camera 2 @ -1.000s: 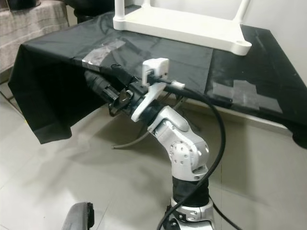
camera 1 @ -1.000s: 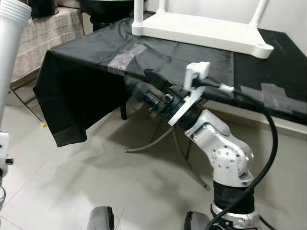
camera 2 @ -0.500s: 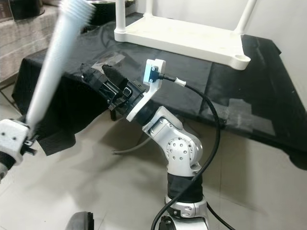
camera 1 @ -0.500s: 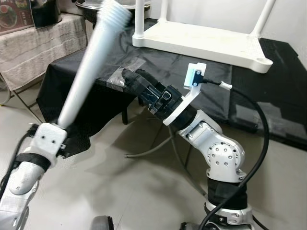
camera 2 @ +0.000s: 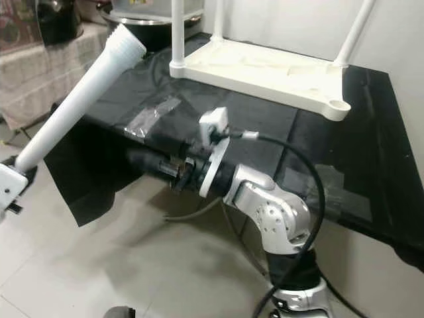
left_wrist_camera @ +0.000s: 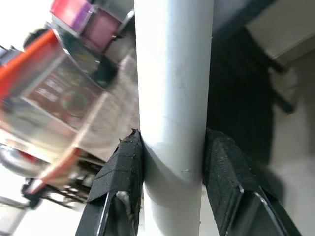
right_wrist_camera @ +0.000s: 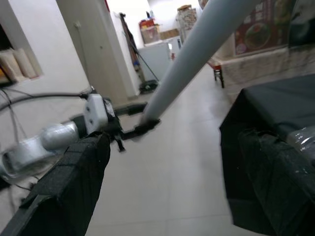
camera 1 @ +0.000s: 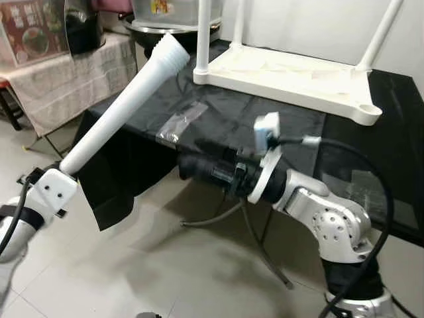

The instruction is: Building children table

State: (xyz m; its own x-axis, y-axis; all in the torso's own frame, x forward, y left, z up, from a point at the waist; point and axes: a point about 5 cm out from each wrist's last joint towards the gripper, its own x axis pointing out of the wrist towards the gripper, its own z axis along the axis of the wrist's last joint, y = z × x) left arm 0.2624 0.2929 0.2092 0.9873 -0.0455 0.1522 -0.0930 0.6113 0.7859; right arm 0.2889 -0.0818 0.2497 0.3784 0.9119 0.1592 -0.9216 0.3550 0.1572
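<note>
My left gripper (left_wrist_camera: pixel 173 137) is shut on a long white table leg (camera 1: pixel 116 116), near its thin end. The leg slants up and to the right. Its wide flared end (camera 1: pixel 169 50) is close to the near-left corner of the white children's table (camera 1: pixel 285 69). That table lies upside down on a black-covered table (camera 1: pixel 218 109), with three legs pointing up. My right gripper (right_wrist_camera: pixel 174 142) is open and holds nothing. It reaches out level to the left (camera 1: pixel 193 167), in front of the black table's edge and apart from the leg.
The black cloth (camera 1: pixel 126 172) hangs down over the near-left corner. A side table (camera 1: pixel 59 73) with a striped cloth, pots and a picture stands at the left. A grey hose (camera 1: pixel 212 215) and metal table legs lie on the tiled floor (camera 1: pixel 165 265) beneath.
The view has shifted. My left arm has swung the white leg in from the far left, so its flared end now points at the upturned table. My right arm has turned to level.
</note>
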